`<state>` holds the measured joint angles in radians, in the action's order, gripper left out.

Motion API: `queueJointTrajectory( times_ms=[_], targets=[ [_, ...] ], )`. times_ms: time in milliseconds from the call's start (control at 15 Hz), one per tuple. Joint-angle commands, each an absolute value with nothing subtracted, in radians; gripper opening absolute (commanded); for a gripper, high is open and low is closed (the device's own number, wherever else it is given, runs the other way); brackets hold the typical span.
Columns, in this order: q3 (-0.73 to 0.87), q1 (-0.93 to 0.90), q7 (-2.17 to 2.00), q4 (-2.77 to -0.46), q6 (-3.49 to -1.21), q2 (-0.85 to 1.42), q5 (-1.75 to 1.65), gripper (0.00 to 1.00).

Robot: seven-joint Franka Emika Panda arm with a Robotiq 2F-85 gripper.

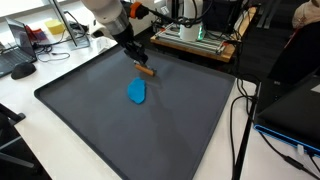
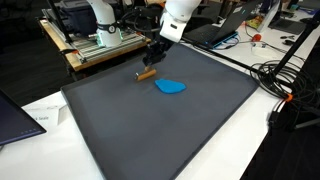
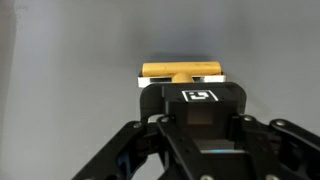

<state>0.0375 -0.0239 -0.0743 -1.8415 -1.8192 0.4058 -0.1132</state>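
Claw [image 1: 139, 60] clenched on a wooden roller [image 1: 146, 71], which rests on the dark grey mat [image 1: 90, 125]. Blue object [image 1: 137, 92] lies near the roller, not touching.

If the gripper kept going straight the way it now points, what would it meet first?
The gripper would meet the wooden roller, seemingly already in its grip; beneath lies the grey mat.
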Motion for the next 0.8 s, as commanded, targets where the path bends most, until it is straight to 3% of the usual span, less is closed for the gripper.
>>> queueJointTrajectory(
  times_ms=[0,733],
  targets=[
    [0.049,0.018,-0.054,-1.863,-1.802,0.327,-0.089,0.22],
    [0.057,0.124,-0.069,-1.896,-1.954,0.195,0.328,0.22]
  ],
)
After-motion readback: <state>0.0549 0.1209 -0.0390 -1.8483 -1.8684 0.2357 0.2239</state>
